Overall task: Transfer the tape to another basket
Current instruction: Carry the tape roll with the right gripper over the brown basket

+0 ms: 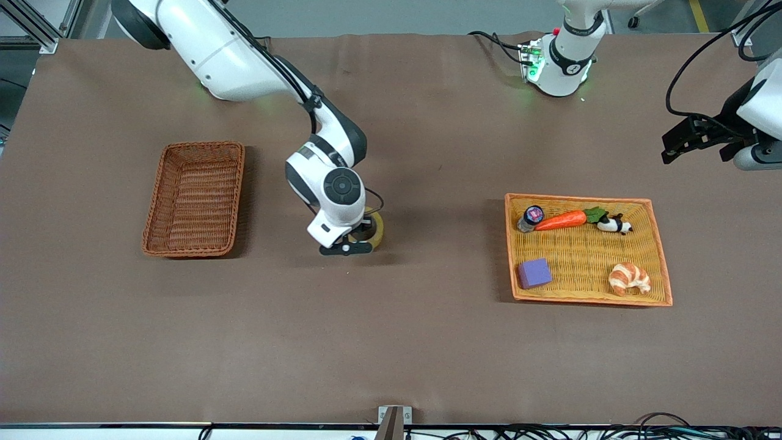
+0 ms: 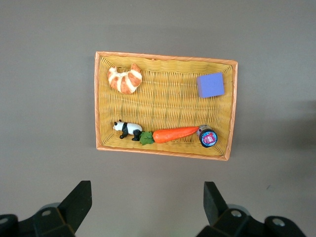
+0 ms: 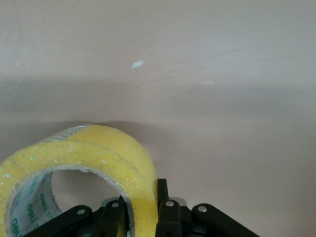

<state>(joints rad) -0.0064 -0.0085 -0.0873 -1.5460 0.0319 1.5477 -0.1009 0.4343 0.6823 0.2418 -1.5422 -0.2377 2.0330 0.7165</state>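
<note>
Right gripper [image 1: 353,243] is down at the table [image 1: 391,342] near mid-table, between the two baskets; its fingers [image 3: 165,210] are pinched on the wall of the tape [image 1: 377,230], one inside the ring and one outside; the right wrist view shows the yellow roll [image 3: 98,158] standing on edge, printed inner core visible, with brown cloth just past it; whether the roll touches the cloth or is slightly lifted cannot be told.

Dark reddish-brown wicker basket [image 1: 195,198] sits toward the right arm's end of the table, well apart from the tape; nothing inside it.

Yellow tray [image 1: 586,253] with orange rim sits toward the left arm's end; contents: carrot [image 1: 562,220] with a small jar [image 1: 530,217] at its tip and a panda figure [image 1: 614,225] at its leaf end, all along the side farther from the front camera; purple block [image 1: 534,272] and croissant [image 1: 629,278] along the nearer side.

Left gripper [image 1: 696,139] waits high, above the table just beyond the tray's far side; fingers [image 2: 79,200] spread wide, holding nothing; the left wrist view looks straight down on the tray [image 2: 165,57] and its five items.
</note>
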